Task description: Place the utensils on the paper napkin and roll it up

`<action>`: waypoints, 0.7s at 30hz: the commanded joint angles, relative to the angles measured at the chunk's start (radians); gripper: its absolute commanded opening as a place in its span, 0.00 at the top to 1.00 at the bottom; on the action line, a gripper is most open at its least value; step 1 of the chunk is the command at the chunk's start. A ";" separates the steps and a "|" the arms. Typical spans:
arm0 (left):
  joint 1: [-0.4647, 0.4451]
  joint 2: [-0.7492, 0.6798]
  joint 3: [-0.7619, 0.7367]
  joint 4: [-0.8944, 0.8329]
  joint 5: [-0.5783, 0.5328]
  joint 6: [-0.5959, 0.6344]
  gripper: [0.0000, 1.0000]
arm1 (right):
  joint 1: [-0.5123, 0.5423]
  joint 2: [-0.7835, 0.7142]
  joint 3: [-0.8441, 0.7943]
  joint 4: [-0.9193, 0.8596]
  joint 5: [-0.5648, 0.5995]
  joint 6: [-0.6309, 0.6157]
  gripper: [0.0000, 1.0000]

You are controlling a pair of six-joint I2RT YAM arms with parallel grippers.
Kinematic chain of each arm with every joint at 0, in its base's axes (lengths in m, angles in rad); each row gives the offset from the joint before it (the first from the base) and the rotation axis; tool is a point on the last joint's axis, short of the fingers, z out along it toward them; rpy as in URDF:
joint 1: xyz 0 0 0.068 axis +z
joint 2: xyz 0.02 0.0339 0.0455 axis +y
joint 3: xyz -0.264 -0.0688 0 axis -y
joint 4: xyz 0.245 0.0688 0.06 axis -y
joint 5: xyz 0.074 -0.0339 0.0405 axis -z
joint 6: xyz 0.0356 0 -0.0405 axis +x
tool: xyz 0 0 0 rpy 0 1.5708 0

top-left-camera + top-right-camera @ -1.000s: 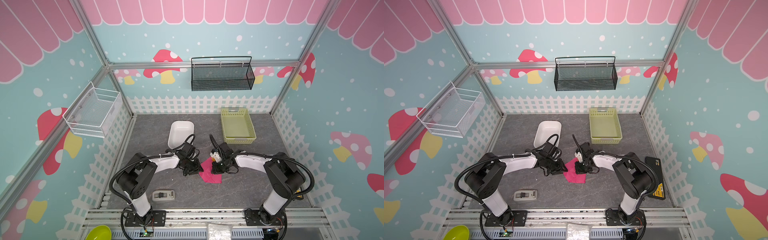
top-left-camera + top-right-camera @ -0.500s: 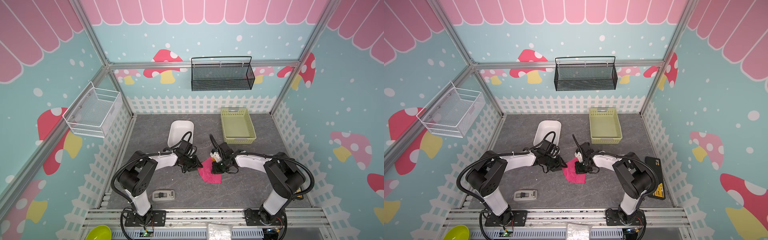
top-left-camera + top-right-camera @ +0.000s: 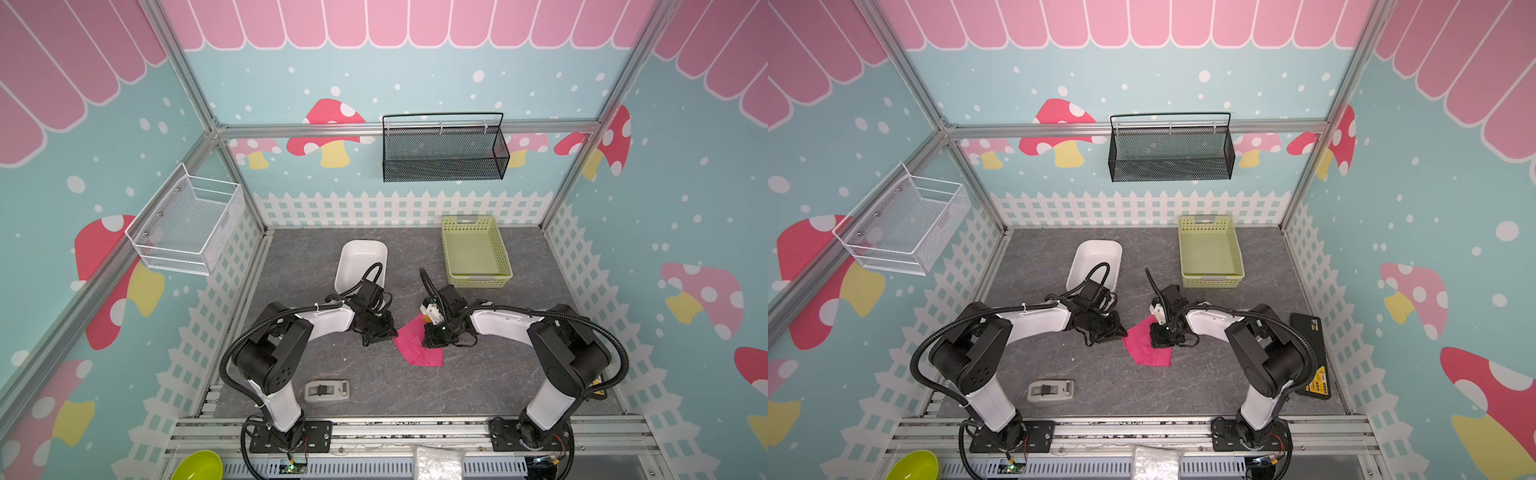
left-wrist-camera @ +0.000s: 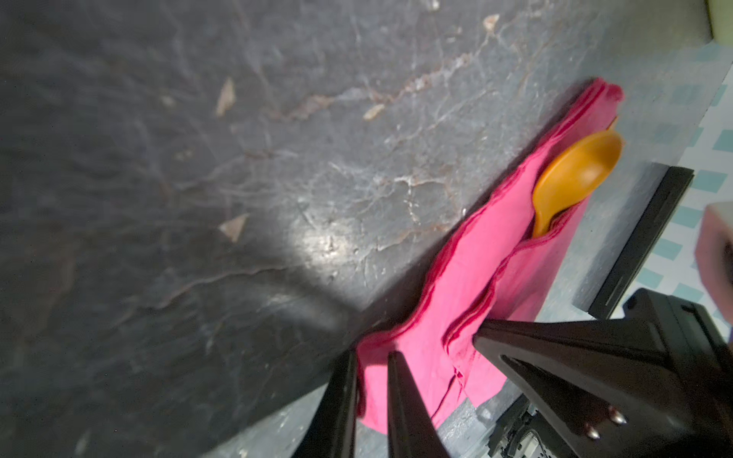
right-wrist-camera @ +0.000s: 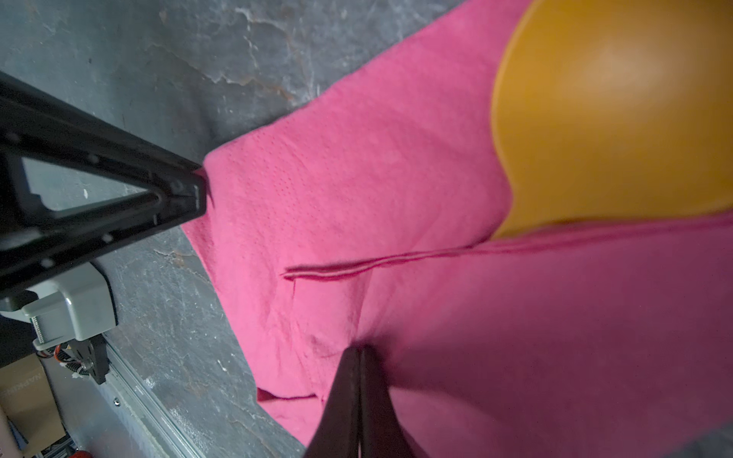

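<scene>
Grey stone-patterned table between mushroom-print walls, with a paper napkin lying between my two arms.

At the back left a white dish stands well apart from the work. My left pincer sits low at the napkin's left corner, jaws drawn almost together with a fold of the pink paper caught between them. In both top views the napkin lies folded over in layers at the middle of the table. An orange spoon pokes its bowl out of the fold at the far end, its handle hidden inside; whether the fork is in there too I cannot tell. My right pincer has its jaws fully together, gripping nothing, the tip pressing down on the napkin's upper layer. A green basket stands well behind, to the right.
</scene>
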 commanded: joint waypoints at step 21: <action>-0.115 0.020 0.192 -0.078 0.050 0.049 0.98 | 0.006 0.044 -0.051 -0.020 0.027 -0.009 0.94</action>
